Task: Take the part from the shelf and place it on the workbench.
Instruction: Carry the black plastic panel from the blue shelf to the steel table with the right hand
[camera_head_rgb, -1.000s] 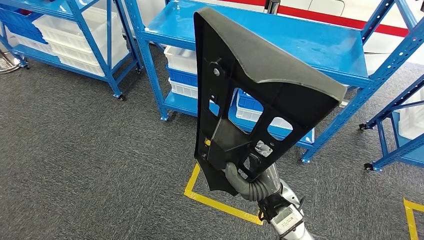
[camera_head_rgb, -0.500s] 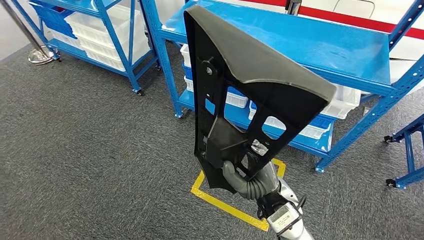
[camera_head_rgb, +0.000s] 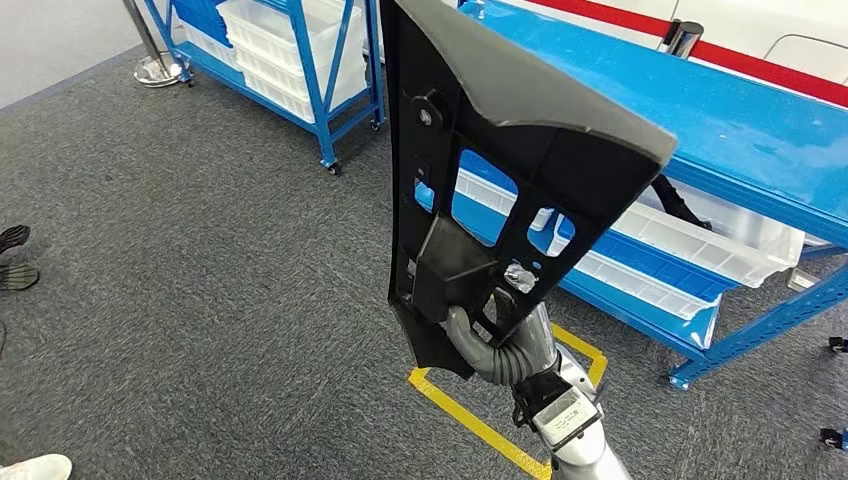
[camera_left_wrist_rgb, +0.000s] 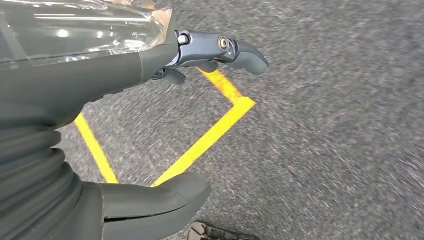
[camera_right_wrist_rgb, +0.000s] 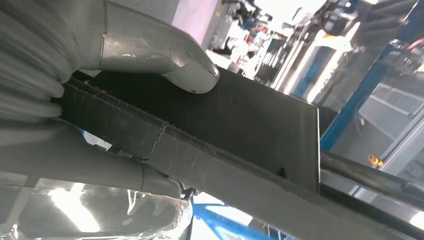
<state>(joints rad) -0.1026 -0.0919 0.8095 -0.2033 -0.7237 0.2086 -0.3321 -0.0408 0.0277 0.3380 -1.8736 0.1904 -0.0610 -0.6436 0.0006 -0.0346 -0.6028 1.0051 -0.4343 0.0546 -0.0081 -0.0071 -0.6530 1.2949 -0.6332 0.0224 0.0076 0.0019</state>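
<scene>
The part (camera_head_rgb: 500, 170) is a large black plastic panel with a grey felt-covered face and several cut-outs. It stands upright in the middle of the head view, and my right hand (camera_head_rgb: 490, 345) grips its lower end from below. In the right wrist view the thumb (camera_right_wrist_rgb: 160, 50) lies on the part (camera_right_wrist_rgb: 240, 130) with the fingers under its edge. My left hand (camera_left_wrist_rgb: 125, 75) hangs over the carpet, fingers apart and holding nothing.
A blue metal shelf (camera_head_rgb: 740, 130) with white and blue bins (camera_head_rgb: 690, 245) stands behind the part. Another blue rack (camera_head_rgb: 290, 50) is at the far left. Yellow tape (camera_head_rgb: 480, 425) marks a square on the grey carpet. A person's shoes (camera_head_rgb: 15, 255) show at the left edge.
The whole scene has shifted right in the head view, so the camera has turned left. The part stays upright in my right hand. A person's shoes have come into view at left.
</scene>
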